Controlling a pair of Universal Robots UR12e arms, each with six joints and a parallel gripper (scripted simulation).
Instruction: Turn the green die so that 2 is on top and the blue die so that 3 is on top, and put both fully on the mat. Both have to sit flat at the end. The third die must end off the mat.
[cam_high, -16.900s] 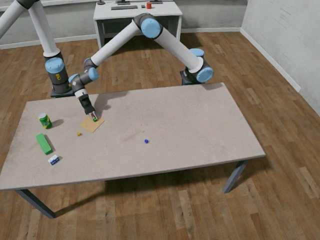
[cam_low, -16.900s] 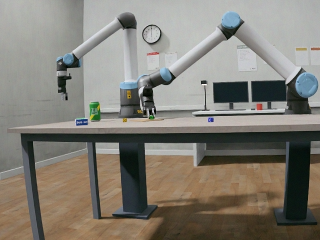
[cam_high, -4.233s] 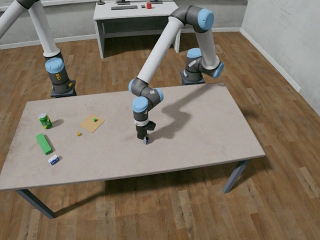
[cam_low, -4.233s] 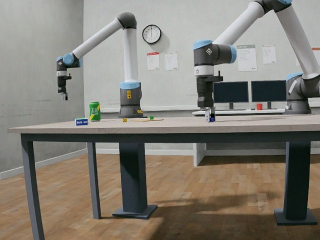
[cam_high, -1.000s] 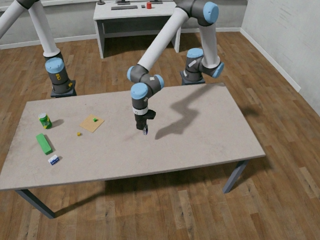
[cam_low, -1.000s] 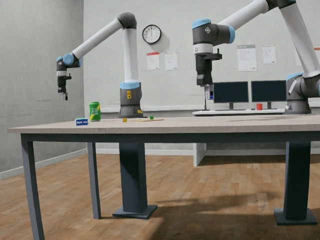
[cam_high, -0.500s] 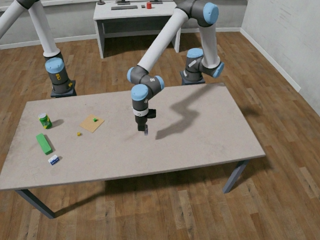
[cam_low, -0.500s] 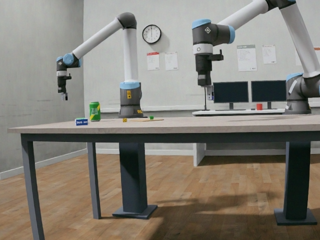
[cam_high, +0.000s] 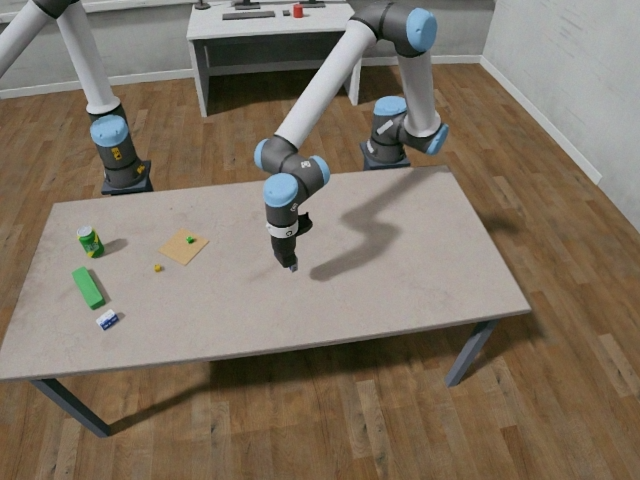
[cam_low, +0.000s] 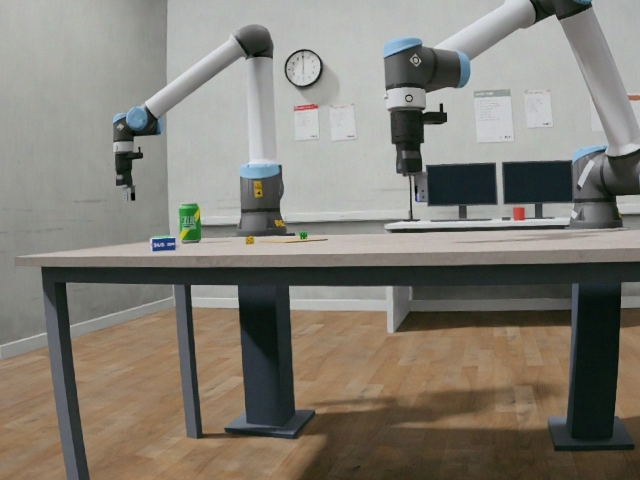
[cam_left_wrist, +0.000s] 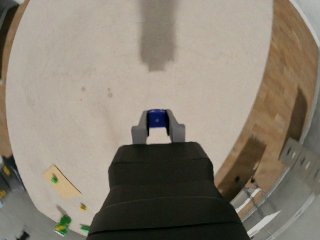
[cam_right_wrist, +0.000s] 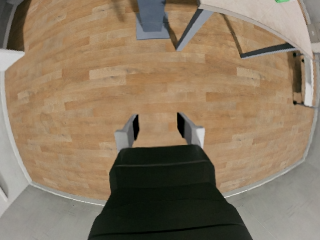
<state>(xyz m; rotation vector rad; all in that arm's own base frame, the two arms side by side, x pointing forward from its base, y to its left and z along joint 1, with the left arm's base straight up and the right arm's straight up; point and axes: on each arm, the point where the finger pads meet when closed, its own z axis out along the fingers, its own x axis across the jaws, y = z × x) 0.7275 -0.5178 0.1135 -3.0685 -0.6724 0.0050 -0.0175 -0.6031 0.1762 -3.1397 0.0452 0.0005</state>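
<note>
The blue die (cam_left_wrist: 157, 120) is held high above the table between the fingers of my left gripper (cam_low: 419, 188) (cam_high: 292, 267). One light pip shows on its face towards the left wrist view. The green die (cam_high: 190, 239) (cam_low: 303, 235) (cam_left_wrist: 54, 178) rests on the tan mat (cam_high: 180, 254) (cam_left_wrist: 65, 188); its pips are too small to read. The yellow die (cam_high: 157, 268) (cam_low: 249, 240) (cam_left_wrist: 83, 206) lies on the table, off the mat. My right gripper (cam_right_wrist: 158, 121) (cam_low: 128, 193) is open and empty, over the floor beyond the table's end.
A green and yellow can (cam_high: 90, 242) (cam_low: 189, 223), a long green block (cam_high: 88, 287) and a small blue and white box (cam_high: 107, 319) (cam_low: 163, 243) stand towards the table's left end in the top view. A desk (cam_high: 268, 28) stands behind the arms.
</note>
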